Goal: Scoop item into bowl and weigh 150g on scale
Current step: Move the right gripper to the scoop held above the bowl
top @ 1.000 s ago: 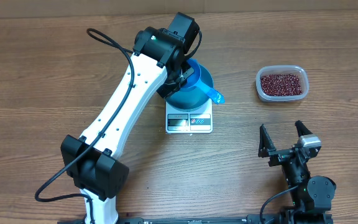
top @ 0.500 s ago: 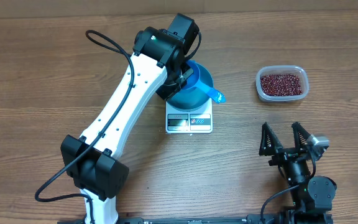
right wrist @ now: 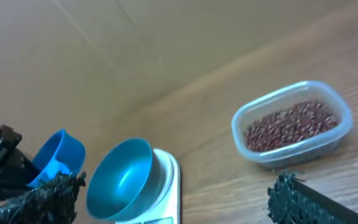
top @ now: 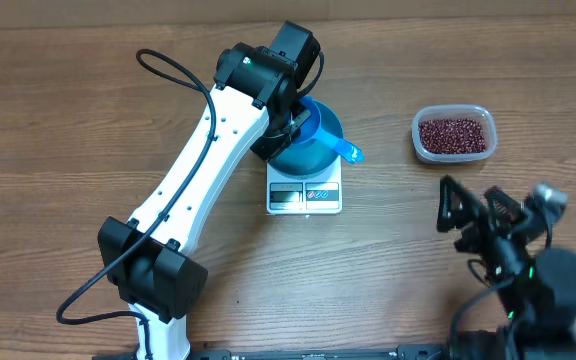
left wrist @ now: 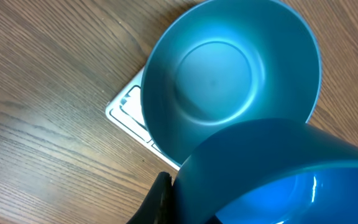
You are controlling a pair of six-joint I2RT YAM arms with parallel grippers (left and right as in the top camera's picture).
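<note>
The teal bowl [top: 306, 150] stands on the white scale [top: 305, 195], and its inside [left wrist: 219, 78] is bare. My left gripper [top: 290, 122] hangs over it, shut on a blue scoop [top: 348, 153]. That scoop [left wrist: 272, 174] fills the near corner of the left wrist view beside one black finger [left wrist: 159, 200], and no beans show in it. The red-brown beans [top: 453, 134] lie in a clear tub [right wrist: 291, 124] at the right. My right gripper [top: 471, 212] is lifted off the table in front of the tub, open and empty, facing between the bowl [right wrist: 124, 177] and the tub.
Bare wooden table surrounds the scale and the tub. The long white left arm [top: 203, 170] slants from the front left up to the bowl. A black cable [top: 173, 65] loops over it.
The right arm has risen and swung right and back toward the tub, its open fingers turning. The left arm, scoop, bowl and scale have not moved.
</note>
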